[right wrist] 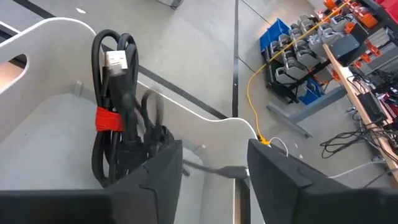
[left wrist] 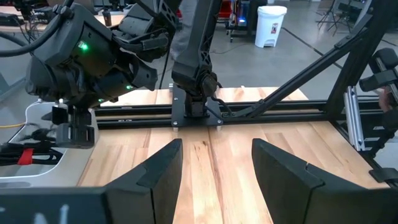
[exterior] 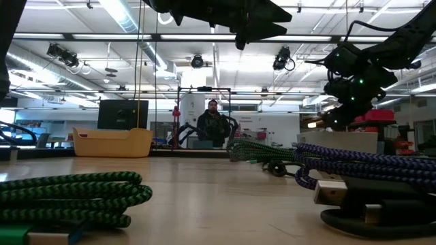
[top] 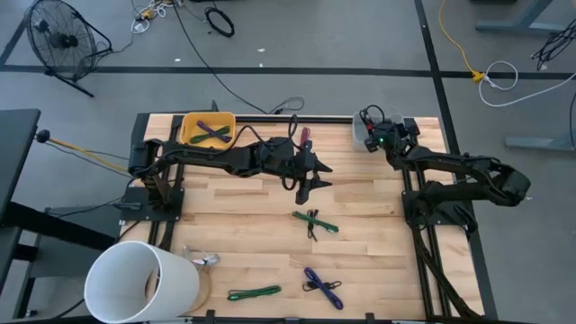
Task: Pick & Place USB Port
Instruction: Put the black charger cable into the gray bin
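Note:
A black USB cable coil [right wrist: 115,118] bound with a red tie lies in a white tray [top: 358,129] at the table's far edge; it also shows in the left wrist view, cable [left wrist: 25,155]. My right gripper [right wrist: 214,152] hovers open just above the tray [right wrist: 37,37], beside the coil, right gripper [top: 371,137]. My left gripper [top: 317,177] hangs open above bare wood near the table's middle, left gripper [left wrist: 214,149], facing the right arm. Bundled cables lie flat on the table: green [top: 315,220], blue-purple [top: 322,286], green [top: 254,292].
A yellow bin [top: 209,129] with cables sits at the far left of the table. A white bucket [top: 139,283] stands at the near left corner. The low view has the green bundle [exterior: 68,194] and the purple bundle [exterior: 368,167] close in front. A person [exterior: 213,122] is far behind.

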You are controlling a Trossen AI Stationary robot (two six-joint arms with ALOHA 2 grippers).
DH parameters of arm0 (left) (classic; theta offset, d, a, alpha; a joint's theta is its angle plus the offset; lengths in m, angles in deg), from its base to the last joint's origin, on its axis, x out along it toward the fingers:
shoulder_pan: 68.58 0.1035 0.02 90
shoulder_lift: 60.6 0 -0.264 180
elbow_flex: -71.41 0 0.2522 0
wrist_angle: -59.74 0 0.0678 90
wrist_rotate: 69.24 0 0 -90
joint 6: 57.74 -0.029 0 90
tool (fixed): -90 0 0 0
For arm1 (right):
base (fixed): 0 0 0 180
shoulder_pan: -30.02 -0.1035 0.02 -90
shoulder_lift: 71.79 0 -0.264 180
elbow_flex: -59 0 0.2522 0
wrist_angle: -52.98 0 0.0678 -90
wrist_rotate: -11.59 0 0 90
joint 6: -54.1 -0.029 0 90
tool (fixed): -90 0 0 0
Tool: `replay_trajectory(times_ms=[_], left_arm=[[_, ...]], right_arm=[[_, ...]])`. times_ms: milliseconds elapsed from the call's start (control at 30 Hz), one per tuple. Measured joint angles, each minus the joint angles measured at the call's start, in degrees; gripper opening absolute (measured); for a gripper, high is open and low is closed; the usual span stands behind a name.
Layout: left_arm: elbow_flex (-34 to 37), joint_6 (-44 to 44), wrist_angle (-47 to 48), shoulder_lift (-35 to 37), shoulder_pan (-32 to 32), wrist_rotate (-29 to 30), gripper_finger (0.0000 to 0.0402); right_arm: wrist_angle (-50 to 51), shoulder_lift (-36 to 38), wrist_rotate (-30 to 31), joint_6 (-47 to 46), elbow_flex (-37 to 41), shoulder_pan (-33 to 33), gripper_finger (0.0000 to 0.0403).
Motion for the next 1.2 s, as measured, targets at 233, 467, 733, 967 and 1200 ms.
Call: replay_trajectory(times_ms=[233,467,733,967,1200], left_arm=[[0.00,0.00,0.00,0.00,0.00,0.00,0.0197],[0.00,0.02,-0.02,0.00,0.00,0.02,0.0197],[0.00,0.04,-0.02,0.00,0.00,0.00,0.0197],[0.00,0.07,-0.02,0.00,0.00,0.02,0.0197],[0.00,0.11,-0.02,0.00,0.00,0.00,0.0197]], right_arm=[[-1.47,0.00,-0.13,-0.79,0.00,-0.08,0.0179],[-1.87,0.04,-14.97,-2.83,-1.74,-2.13,0.0166],[3.64,0.04,-40.50,-13.97,-4.39,-6.98,0.0164],[6.06,-0.41,-49.87,-24.14,-4.39,-14.39,0.0164],[3.07,-3.49,-50.39,-31.77,-4.39,-21.28,0.0164]])
